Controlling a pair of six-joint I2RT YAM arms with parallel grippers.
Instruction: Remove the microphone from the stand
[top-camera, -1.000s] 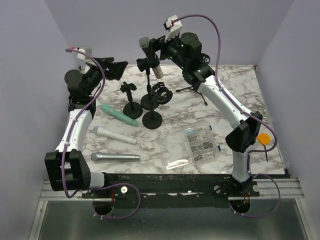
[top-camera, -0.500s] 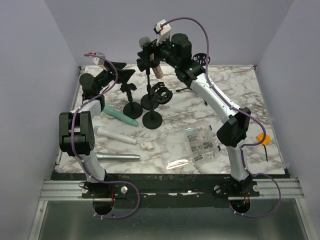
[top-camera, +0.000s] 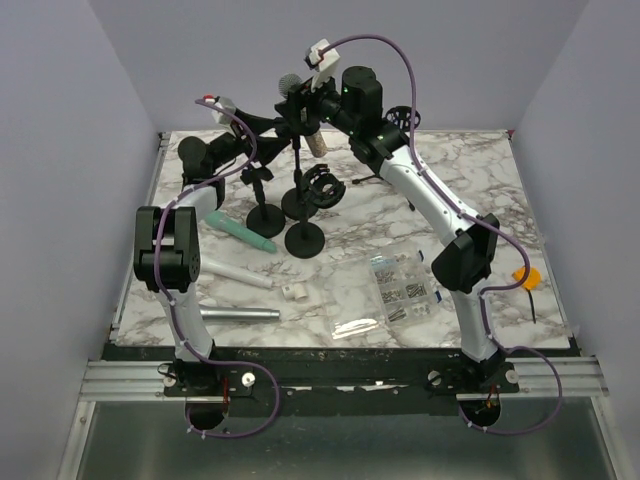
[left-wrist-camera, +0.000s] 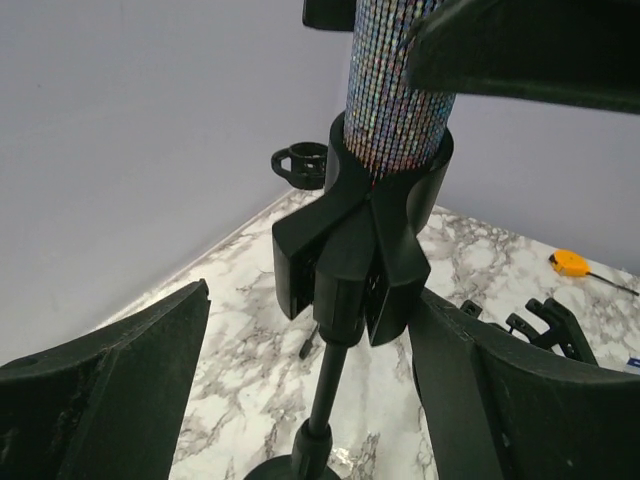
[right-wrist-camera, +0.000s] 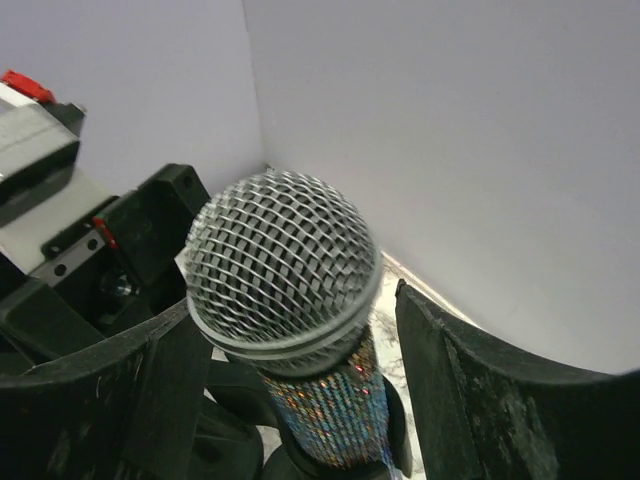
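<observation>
While silver handheld mic lies loose on near marble tabletop, left gripper farther back stands spread around stand clip, likely to brace it. Glitter-bodied microphone sits upright in clip; right gripper flanks its head, seemingly unclamped, gap showing.

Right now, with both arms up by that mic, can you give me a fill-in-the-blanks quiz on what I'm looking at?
The mic sits in the clip of a ____.
The right gripper straddles the mic's head, jaws ____.
The left gripper straddles the clip, whose colour is ____.
The table has a ____ pattern.
Missing words: stand; open; black; marble.
</observation>
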